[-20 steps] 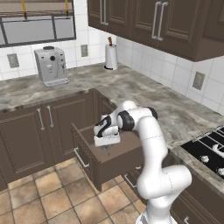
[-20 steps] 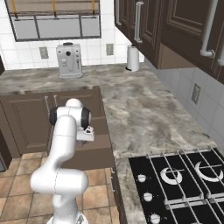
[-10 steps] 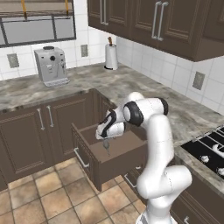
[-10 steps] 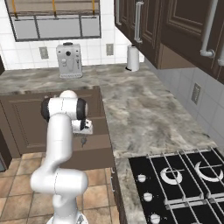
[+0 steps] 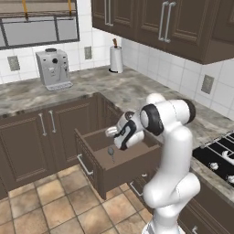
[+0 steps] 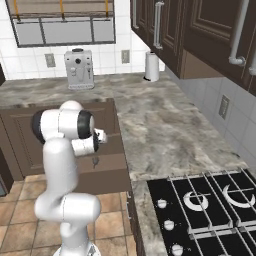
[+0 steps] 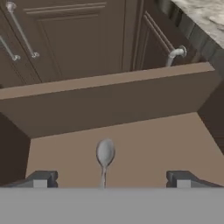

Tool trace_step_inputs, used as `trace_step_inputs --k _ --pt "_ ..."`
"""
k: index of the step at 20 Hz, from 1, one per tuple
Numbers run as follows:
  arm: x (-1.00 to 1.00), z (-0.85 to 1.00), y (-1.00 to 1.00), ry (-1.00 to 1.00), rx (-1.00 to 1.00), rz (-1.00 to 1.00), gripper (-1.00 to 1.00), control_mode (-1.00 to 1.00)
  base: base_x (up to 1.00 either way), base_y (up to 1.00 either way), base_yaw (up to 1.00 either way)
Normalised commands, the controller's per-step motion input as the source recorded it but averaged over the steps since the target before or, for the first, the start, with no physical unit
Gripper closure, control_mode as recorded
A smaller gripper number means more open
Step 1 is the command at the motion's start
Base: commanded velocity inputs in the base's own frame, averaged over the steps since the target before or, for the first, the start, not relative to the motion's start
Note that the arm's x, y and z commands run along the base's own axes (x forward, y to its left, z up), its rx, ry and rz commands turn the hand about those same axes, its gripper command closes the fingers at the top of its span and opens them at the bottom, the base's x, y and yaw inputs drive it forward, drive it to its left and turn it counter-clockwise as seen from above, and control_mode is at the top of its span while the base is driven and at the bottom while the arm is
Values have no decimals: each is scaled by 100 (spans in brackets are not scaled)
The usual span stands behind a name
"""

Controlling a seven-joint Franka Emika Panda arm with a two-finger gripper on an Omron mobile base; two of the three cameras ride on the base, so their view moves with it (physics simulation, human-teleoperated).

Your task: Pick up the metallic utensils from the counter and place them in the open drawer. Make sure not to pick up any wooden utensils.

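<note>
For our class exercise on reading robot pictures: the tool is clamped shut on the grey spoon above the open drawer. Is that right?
Not quite. In the hand view the tool is open, its fingertips standing wide apart on either side of the grey spoon. It is above the open drawer, as stated.

Dark brown open drawer (image 5: 119, 170) with lighter brown floor; dull grey spoon (image 7: 104, 154); grey-brown marbled counter (image 6: 165, 130); white arm (image 5: 173, 151) with black joints; terracotta floor tiles (image 5: 50, 205).

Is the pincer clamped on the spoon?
No, the pincer stands wide open, fingertips well apart from the spoon over the open drawer.
</note>
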Motion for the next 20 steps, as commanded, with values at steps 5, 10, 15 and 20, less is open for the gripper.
trace_step_inputs --k 5,10,15,20 --pt "-41 96 0 -14 0 -12 -100 -100 0 0 0" --pt "-41 99 4 0 0 -24 -100 -100 0 0 0" --pt "-36 98 14 0 0 -26 -100 -100 0 0 0" --pt "-51 65 7 0 0 -14 -100 -100 0 0 0"
